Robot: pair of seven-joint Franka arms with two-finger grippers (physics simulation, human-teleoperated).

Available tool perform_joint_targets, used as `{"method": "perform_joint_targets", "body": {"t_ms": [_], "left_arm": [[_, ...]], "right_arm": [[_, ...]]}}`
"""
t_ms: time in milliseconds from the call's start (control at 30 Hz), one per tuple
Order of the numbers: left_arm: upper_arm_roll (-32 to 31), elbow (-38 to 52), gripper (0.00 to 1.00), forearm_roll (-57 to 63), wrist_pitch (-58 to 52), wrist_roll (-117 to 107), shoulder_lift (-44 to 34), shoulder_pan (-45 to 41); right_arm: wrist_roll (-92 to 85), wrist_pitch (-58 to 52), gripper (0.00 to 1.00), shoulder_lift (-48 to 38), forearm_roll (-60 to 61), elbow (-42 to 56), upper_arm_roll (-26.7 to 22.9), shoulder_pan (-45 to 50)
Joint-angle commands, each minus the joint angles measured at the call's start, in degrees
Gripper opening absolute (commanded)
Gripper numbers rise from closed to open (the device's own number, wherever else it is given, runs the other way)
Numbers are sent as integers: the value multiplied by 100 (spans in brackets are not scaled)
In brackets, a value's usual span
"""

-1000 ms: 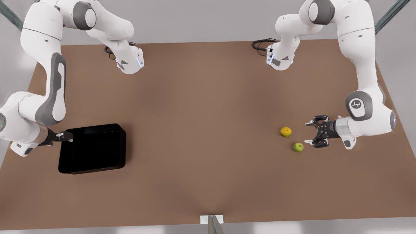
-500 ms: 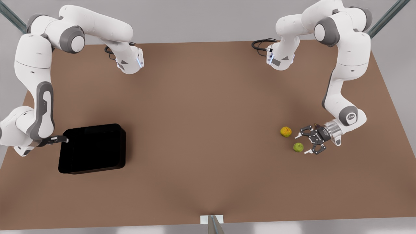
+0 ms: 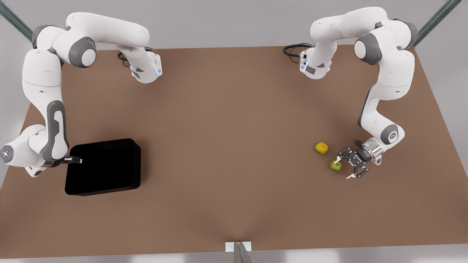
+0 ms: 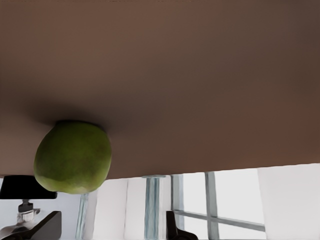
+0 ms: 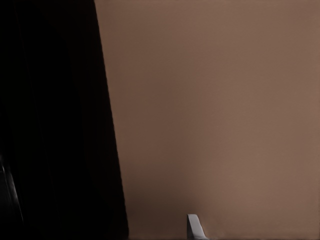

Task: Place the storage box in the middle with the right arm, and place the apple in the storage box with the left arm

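Brown table (image 3: 234,146). Storage box (image 3: 104,166) flat on table at the front view's left, well apart from centre. Right gripper (image 3: 75,159) at box's outer edge, fingers nearly together on the rim. Left gripper (image 3: 345,167) spread wide, one fingertip over apple (image 3: 335,166) but clear of it, nothing gripped. Apple resting on table at the front view's right, near yellow-orange fruit (image 3: 321,148).

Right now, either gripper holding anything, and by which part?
Left gripper open beside the apple, holding nothing. Right gripper at the box rim; grip cannot be told.
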Motion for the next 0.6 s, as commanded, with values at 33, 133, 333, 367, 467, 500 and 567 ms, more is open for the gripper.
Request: {"method": "perform_joint_targets", "body": {"t_ms": [33, 133, 333, 367, 467, 500, 567], "left_arm": [[-13, 30, 100, -75, 10, 0, 33, -1], [-48, 30, 100, -84, 37, 18, 68, -1], [-224, -102, 100, -75, 212, 132, -29, -18], [-268, -119, 100, -66, 212, 193, -29, -18], [-364, -313, 100, -66, 353, 554, -46, -36], [-356, -304, 100, -66, 353, 563, -38, -36], [-356, -313, 100, -58, 353, 606, -11, -36]], "right_arm": [[-8, 0, 21, -1, -1, 1, 4, 1], [-52, 0, 21, -1, -1, 9, 21, 1], [-96, -343, 21, -27, 87, 124, 65, 27], [-96, -360, 21, -27, 113, 133, 65, 45], [-87, -554, 21, -27, 227, 255, 206, 63], [-96, -589, 21, -36, 254, 299, 223, 71], [-105, -949, 21, -71, 245, 633, 355, 98]]}}
